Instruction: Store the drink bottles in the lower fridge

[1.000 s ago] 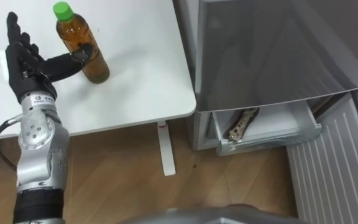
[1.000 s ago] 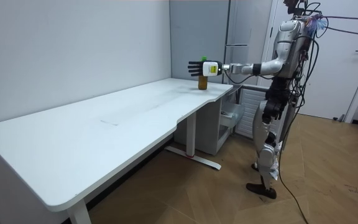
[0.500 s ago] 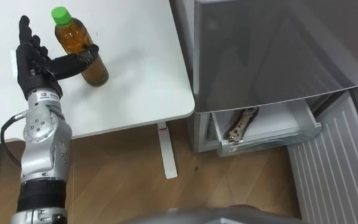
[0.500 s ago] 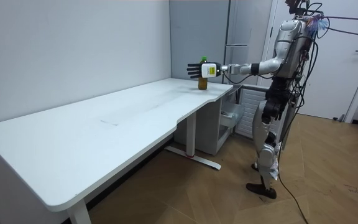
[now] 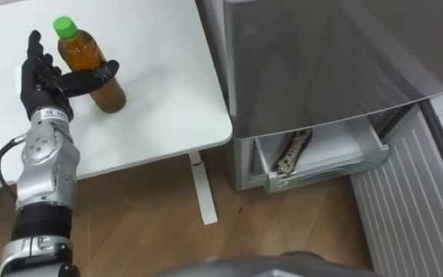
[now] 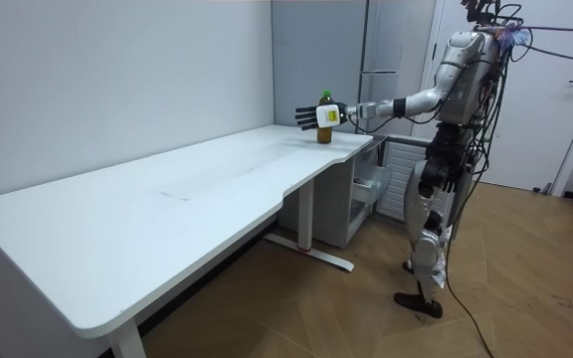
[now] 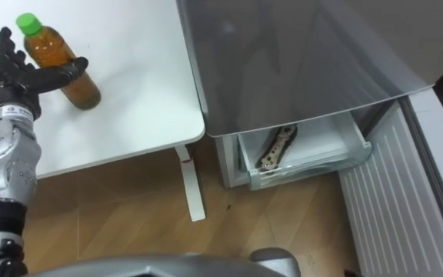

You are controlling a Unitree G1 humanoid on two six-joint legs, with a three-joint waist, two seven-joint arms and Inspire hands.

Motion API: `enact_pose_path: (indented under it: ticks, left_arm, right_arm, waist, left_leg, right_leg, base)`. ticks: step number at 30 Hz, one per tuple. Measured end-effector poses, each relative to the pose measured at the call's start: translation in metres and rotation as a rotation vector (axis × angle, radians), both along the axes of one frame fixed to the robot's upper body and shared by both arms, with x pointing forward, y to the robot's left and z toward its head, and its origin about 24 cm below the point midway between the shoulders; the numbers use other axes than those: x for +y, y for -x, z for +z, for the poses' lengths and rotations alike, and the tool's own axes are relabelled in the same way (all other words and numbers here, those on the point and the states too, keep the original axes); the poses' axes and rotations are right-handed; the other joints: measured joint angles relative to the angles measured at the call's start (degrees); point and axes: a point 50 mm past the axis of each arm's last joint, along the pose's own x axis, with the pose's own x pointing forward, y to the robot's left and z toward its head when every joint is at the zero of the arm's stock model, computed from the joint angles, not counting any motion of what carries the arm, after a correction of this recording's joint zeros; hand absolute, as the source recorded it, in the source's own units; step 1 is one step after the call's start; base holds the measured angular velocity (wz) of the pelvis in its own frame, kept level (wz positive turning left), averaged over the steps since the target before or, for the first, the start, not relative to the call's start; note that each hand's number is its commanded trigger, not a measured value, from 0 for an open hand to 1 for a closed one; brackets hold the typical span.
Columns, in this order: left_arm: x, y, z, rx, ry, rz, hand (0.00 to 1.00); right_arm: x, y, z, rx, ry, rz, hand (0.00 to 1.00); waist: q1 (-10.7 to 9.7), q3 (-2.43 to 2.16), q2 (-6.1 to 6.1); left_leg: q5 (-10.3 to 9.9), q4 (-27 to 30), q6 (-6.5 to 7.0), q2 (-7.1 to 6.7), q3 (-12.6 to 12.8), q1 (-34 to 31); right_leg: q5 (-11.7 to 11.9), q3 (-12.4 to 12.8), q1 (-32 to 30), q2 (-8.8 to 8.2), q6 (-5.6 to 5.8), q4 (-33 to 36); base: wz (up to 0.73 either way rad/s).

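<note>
On the white table (image 5: 168,92) a green-capped tea bottle (image 5: 79,52) stood upright. The left hand (image 5: 37,81) was beside it, fingers straight, thumb touching its front.

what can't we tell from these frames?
- Left eye view: whether the left hand actually presses its thumb on the bottle or only lies across its front; the angle gives no depth.
- Left eye view: the pale item in the open drawer is too small to identify, and the drawer's rear is hidden under the fridge.
- Room view: the hand covers the middle of the bottle.
</note>
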Motion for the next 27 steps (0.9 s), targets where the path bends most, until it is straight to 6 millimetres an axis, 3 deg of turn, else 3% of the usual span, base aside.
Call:
enact_pose_path:
  ticks: [23, 24, 25, 26, 27]
  left_arm:
    - [-0.0020, -0.0071, -0.0024, 0.013, 0.060, -0.023, 0.01]
    - [-0.0020, -0.0070, -0.0024, 0.013, 0.060, -0.023, 0.13]
    - [-0.0020, -0.0071, -0.0024, 0.013, 0.060, -0.023, 0.50]
    - [-0.0020, -0.0071, -0.0024, 0.013, 0.060, -0.023, 0.71]
    - [-0.0020, -0.0070, -0.0024, 0.013, 0.060, -0.023, 0.79]
  right_arm:
    - [-0.0004, -0.0006, 0.0001, 0.027, 0.012, 0.069, 0.00]
    - [-0.0004, -0.0003, 0.0000, 0.028, 0.012, 0.069, 0.00]
    - [-0.0004, 0.0001, 0.0000, 0.029, 0.012, 0.068, 0.00]
    - [-0.0004, 0.0002, 0.0000, 0.030, 0.012, 0.068, 0.00]
    - [-0.0003, 0.0002, 0.0000, 0.030, 0.012, 0.068, 0.00]
  waist:
    - [-0.44, -0.08, 0.27]
    - [-0.46, -0.08, 0.26]
    - [-0.48, -0.08, 0.26]
    - [-0.50, -0.08, 0.26]
    - [-0.50, -0.08, 0.26]
  left_leg:
    - [-0.05, -0.10, 0.07, 0.04, 1.31, -0.12]
    - [-0.05, -0.10, 0.07, 0.04, 1.31, -0.13]
    - [-0.05, -0.10, 0.07, 0.04, 1.32, -0.13]
    - [-0.05, -0.10, 0.07, 0.04, 1.33, -0.13]
    - [-0.05, -0.10, 0.07, 0.04, 1.33, -0.13]
  right_leg:
    - [-0.14, 0.70, -1.52, 0.07, -0.09, 0.98]
    - [-0.14, 0.70, -1.53, 0.07, -0.09, 0.97]
    - [-0.14, 0.70, -1.54, 0.06, -0.09, 0.97]
    - [-0.14, 0.70, -1.55, 0.06, -0.09, 0.97]
    - [-0.14, 0.70, -1.55, 0.06, -0.09, 0.97]
  base:
    - [-0.02]
    - [0.00]
    - [0.00]
    - [0.00]
    - [0.00]
